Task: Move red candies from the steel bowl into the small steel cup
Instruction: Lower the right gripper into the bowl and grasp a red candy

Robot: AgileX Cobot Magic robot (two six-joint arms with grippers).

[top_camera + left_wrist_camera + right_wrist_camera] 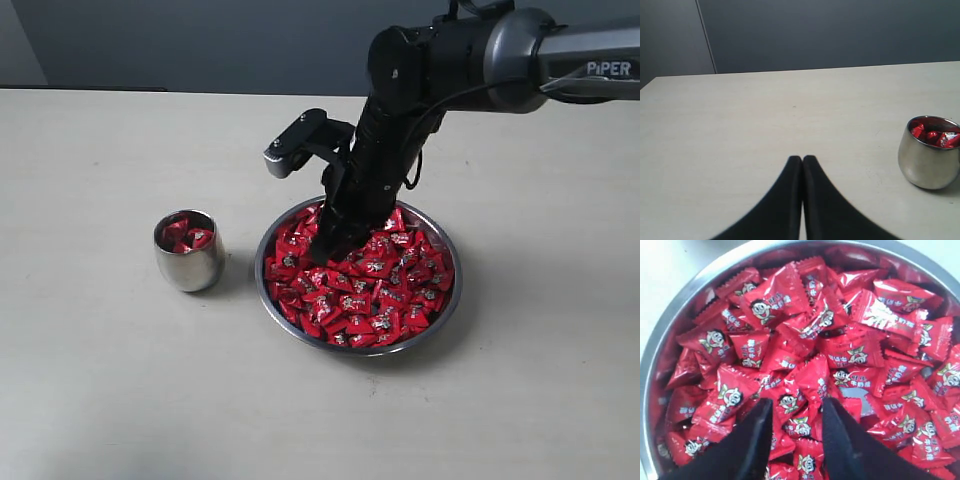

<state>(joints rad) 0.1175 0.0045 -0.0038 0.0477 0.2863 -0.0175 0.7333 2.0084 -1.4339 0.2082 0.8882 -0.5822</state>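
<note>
Right wrist view: right gripper (796,406) stands parted, tips above red candies (775,300).

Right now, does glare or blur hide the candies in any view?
Exterior view: even light, sharp, soft shadow right of the bowl. Right wrist view: candies clear, wrappers glossy but readable, right gripper blurred. Left wrist view: left gripper out of focus, cup crisp.
</note>
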